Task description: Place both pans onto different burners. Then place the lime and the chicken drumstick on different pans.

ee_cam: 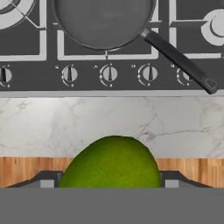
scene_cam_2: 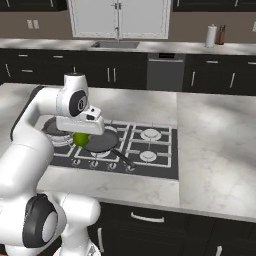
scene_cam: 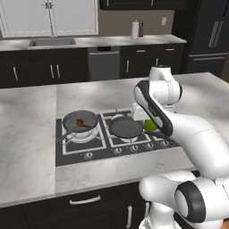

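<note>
lime (ee_cam: 111, 162) pinched between the fingers of the gripper (ee_cam: 111, 181), carried above the near counter edge just short of the cooktop (ee_cam: 26, 65), with the darker pan (ee_cam: 103, 22) on a burner straight ahead, bare inside, handle angled near and right. chicken drumstick (scene_cam: 81, 123) already lying in the grey pan (scene_cam: 80, 120) on the left burner. likely trouble from here: letting go too early or too high, sending the round fruit bouncing off the rim or handle and rolling across the grates (ee_cam: 173, 26) or off the counter (ee_cam: 111, 120).

dark pan (ee_cam: 103, 22) open above, handle (ee_cam: 179, 59) jutting right
</note>
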Robot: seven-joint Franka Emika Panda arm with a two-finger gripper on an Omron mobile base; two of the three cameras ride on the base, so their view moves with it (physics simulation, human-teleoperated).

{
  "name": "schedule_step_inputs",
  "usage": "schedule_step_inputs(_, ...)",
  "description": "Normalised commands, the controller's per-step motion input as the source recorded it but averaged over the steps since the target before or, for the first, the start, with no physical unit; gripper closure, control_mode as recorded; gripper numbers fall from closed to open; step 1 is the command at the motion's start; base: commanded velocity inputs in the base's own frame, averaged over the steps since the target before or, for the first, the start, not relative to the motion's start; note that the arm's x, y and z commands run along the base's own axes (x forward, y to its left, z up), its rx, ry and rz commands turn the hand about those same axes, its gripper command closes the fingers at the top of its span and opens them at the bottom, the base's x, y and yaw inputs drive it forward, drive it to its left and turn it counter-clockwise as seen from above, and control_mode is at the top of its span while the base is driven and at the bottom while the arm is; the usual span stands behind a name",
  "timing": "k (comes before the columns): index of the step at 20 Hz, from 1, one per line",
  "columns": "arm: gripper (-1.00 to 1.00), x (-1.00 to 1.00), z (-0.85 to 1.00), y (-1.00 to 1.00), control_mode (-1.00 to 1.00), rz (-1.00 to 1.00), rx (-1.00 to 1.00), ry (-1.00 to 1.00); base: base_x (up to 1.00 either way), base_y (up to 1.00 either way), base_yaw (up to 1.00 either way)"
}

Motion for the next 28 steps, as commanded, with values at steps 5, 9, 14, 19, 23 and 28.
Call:
schedule_step_inputs(5,1.0,0.0,0.0,0.0,1.0,0.0,0.0,0.0,0.38,-0.01,0.0)
schedule_step_inputs(9,1.0,0.29,-0.06,0.0,-1.0,0.0,0.0,0.0,0.25,0.0,0.0)
schedule_step_inputs(14,1.0,0.61,-0.13,0.0,-1.0,0.0,0.0,-0.01,0.0,0.0,0.0)
schedule_step_inputs(19,1.0,0.69,-0.21,0.03,-1.0,0.0,0.0,-0.01,0.0,0.0,0.0)
schedule_step_inputs(23,1.0,0.64,-0.33,0.08,-1.0,0.0,0.0,-0.02,0.0,0.0,0.0)
schedule_step_inputs(28,1.0,0.57,-0.38,0.09,-1.0,0.0,0.0,0.0,0.0,0.0,0.0)
